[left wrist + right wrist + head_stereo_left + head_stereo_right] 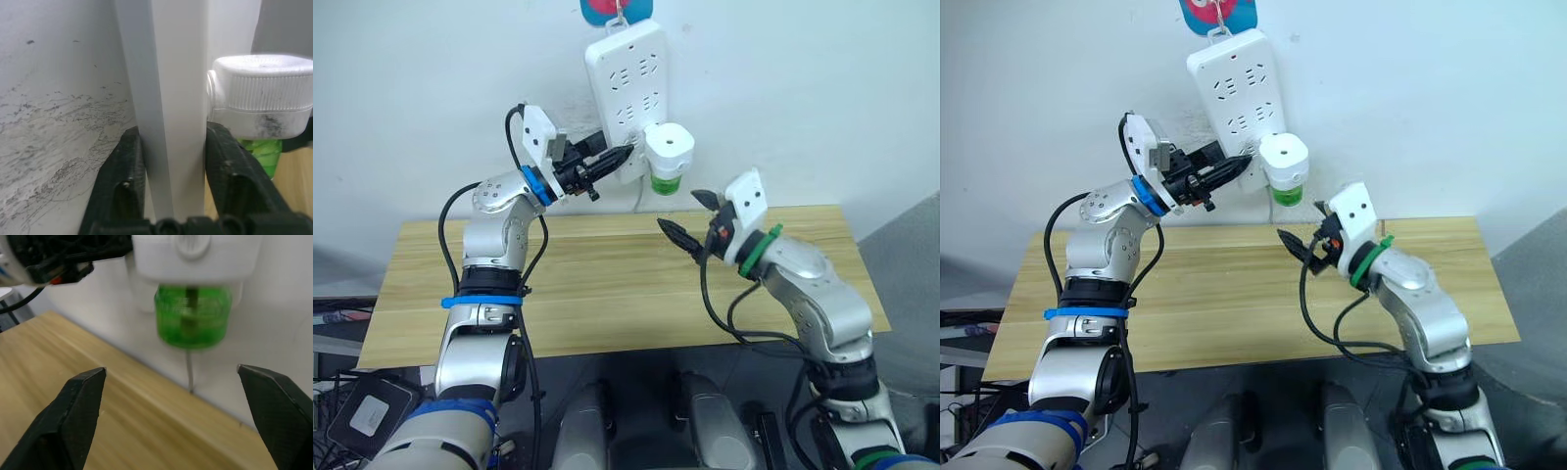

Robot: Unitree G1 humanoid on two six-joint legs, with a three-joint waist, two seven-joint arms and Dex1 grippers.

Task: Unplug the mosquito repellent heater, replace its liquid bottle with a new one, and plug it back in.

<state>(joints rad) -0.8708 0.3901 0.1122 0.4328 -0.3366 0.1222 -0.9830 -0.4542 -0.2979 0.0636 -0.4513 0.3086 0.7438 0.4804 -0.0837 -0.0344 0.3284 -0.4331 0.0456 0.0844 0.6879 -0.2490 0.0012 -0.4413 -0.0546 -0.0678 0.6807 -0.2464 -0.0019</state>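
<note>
White plastic: mosquito repellent heater (668, 145), rounded, plugged into the lowest socket of the power strip (628, 93); at about 12 o'clock from the middle of the table.
Green: liquid bottle (667, 183), screwed in under the heater, hanging just above the table's far edge; wick visible inside in the right wrist view.
Power strip: long, white, hung upright on the wall (822, 88), with a cable dropping from its lower end.
Pale wood: table (607, 284), pushed against the wall.
Left gripper (619, 157): raised at about 10 o'clock, fingers (124, 191) easing open on either side of the strip's lower edge, just beside the heater; letting go of the power strip, not the heater.
Right gripper (690, 220): at about 2 o'clock, hovering over the table just below and in front of the bottle; fingers spread wide, holding nothing, apart from bottle and heater.
Step in hand: likely the end of plugging back in, with the heater in its socket and the left gripper starting to let go of the strip.
Doing it well: keep the right gripper clear of the white body and the green bottle; open the left fingers on both sides; draw straight back from the strip, no twisting.
Bracing: ease the left clamp open so the strip does not swing off its hook.
Risk: gripping the bottle alone may unscrew or slip; a slanted pull may bind the prongs.
</note>
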